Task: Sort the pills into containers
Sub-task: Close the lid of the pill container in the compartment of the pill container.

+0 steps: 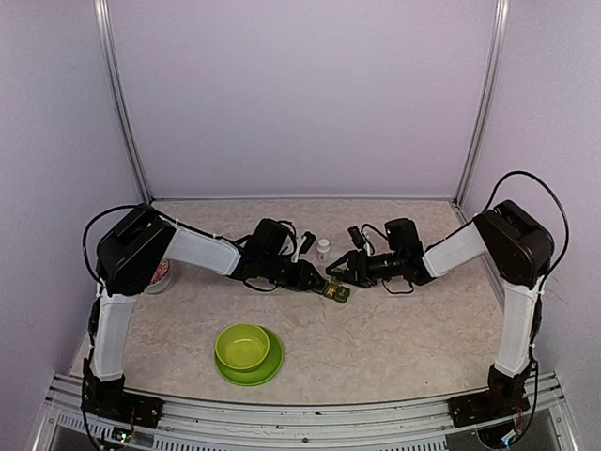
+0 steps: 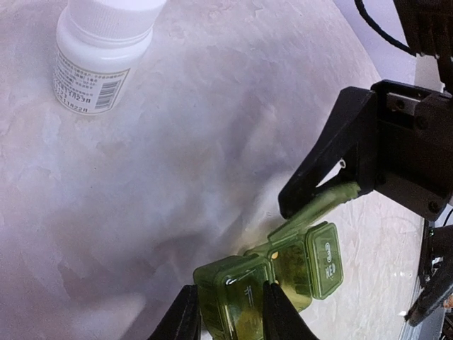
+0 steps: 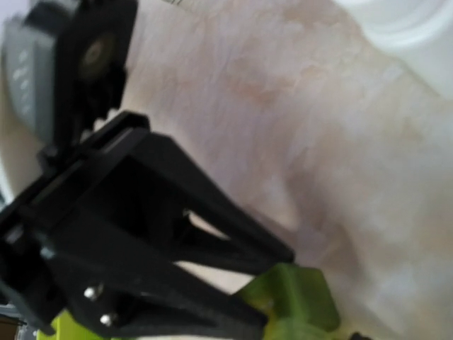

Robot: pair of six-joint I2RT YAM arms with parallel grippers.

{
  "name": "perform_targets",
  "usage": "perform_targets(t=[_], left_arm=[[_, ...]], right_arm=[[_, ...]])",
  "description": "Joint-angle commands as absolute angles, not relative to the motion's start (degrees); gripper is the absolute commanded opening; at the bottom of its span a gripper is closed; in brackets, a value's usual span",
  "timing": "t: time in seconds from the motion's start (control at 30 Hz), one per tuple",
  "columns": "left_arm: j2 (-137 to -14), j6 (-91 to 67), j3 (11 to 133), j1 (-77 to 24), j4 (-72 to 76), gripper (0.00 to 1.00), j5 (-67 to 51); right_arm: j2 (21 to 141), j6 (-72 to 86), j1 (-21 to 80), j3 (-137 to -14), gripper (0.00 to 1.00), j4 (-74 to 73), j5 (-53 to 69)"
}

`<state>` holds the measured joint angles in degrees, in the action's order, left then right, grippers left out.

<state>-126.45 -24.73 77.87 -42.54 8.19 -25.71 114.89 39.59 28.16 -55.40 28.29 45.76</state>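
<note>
The dark green pill box (image 1: 337, 293) lies mid-table between both grippers. My left gripper (image 2: 231, 301) is shut on its near compartment (image 2: 237, 283), whose lid is down. The middle lid (image 2: 324, 204) stands raised, and a yellow pill (image 2: 274, 255) shows in the compartment below it. The far lid (image 2: 326, 259) is down. My right gripper (image 1: 338, 272) has its jaws apart, one finger (image 2: 322, 166) resting against the raised lid. In the right wrist view the right gripper (image 3: 279, 287) shows table between its fingers, with the green lid (image 3: 301, 297) at their tips.
A white pill bottle (image 1: 323, 248) stands just behind the grippers, label side visible as bottle (image 2: 99, 60). A lime-green bowl (image 1: 242, 345) sits on its plate (image 1: 274, 365) at the front. A red-and-white tub (image 1: 161, 275) stands at the left, behind the left arm.
</note>
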Motion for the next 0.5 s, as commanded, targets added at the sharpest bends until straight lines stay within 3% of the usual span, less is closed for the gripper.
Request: perform_targets(t=[0.0, 0.27, 0.47], left_arm=[[-128.46, -24.9, 78.77, -42.21, 5.11, 0.29, -24.88], [-128.54, -25.04, 78.53, -42.23, 5.0, 0.29, -24.96], [-128.34, -25.19, 78.15, -42.28, 5.2, 0.29, -24.95]], right_arm=[[111.43, 38.79, 28.71, -53.53, 0.72, 31.13, 47.91], [109.97, 38.85, 29.39, -53.0, 0.69, 31.76, 48.68], [110.87, 38.69, 30.23, -52.84, 0.58, 30.93, 49.13]])
